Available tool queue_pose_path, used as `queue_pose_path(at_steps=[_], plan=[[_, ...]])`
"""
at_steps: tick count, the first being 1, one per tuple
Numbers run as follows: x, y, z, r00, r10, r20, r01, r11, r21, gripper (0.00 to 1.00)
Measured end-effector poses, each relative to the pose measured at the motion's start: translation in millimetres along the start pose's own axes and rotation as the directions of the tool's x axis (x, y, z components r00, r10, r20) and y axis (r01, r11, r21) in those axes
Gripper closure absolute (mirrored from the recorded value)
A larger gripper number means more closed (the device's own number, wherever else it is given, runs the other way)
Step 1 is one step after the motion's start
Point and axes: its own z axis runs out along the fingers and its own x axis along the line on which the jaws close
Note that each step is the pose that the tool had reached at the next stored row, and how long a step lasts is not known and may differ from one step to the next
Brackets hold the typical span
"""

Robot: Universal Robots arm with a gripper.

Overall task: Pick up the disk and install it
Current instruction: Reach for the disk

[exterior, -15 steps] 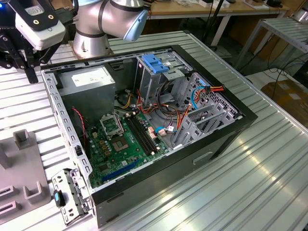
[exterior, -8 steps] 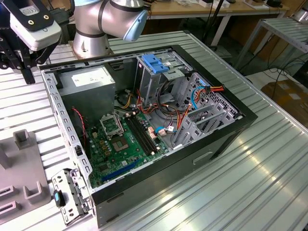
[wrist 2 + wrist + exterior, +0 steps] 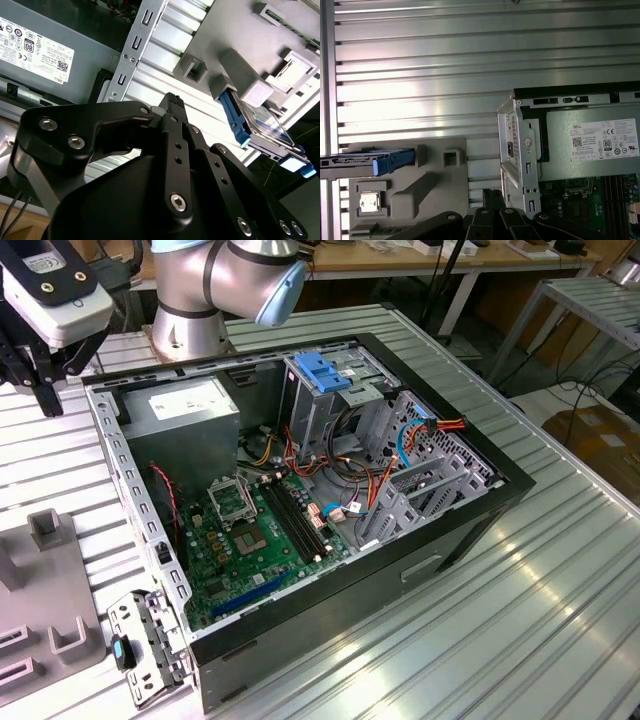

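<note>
In both wrist views the disk stands on edge in a slot of a grey fixture block, its blue carrier frame along the edge and a silver face showing. My gripper hangs above the ribbed table at the exterior view's far left, beside the open computer case. Its black fingers lie together with nothing between them, well apart from the disk. The fingertips point down between the fixture and the case's corner.
Inside the case are the grey power-supply box with a white sticker, a green motherboard and a grey drive cage with a blue latch. A loose metal bracket lies by the case's near corner. The grey fixture sits at the left.
</note>
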Motion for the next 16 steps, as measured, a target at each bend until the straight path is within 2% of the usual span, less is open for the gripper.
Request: queue_pose_path(at_steps=[16], plan=[[14.6,-1.1,-0.4,1.0000,0.000,0.0000,0.000,1.0000,0.0000,0.89]])
